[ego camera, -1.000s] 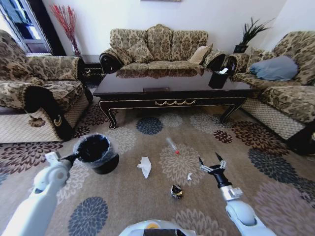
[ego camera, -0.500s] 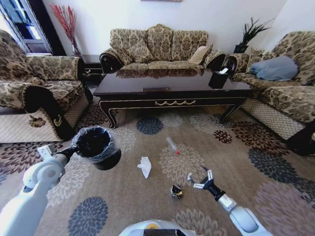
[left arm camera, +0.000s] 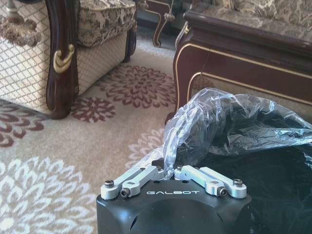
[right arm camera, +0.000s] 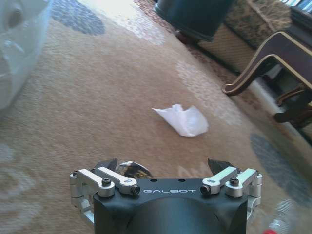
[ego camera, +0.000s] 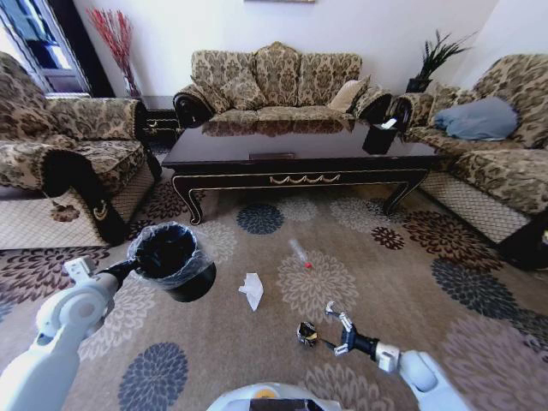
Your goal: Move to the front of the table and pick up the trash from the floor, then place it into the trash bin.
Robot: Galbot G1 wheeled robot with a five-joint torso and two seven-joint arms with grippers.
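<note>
Trash lies scattered on the carpet before the bench (ego camera: 300, 167); the right tool (ego camera: 330, 326), fingers spread, has dropped low and now reaches the dark wrapper (ego camera: 306, 334). Left tool (left arm camera: 169, 176), pinching the bag-lined bin (ego camera: 171, 261), holds it ready.

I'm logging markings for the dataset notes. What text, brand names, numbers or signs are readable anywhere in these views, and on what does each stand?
"GALBOT": white letters on the black body of the left gripper, just behind its fingers, which pinch the trash bin liner.
"GALBOT": the same white lettering on the black body of the right gripper, low over the carpet.
Nothing else carries readable text; the dark wrapper is too small to read.
</note>
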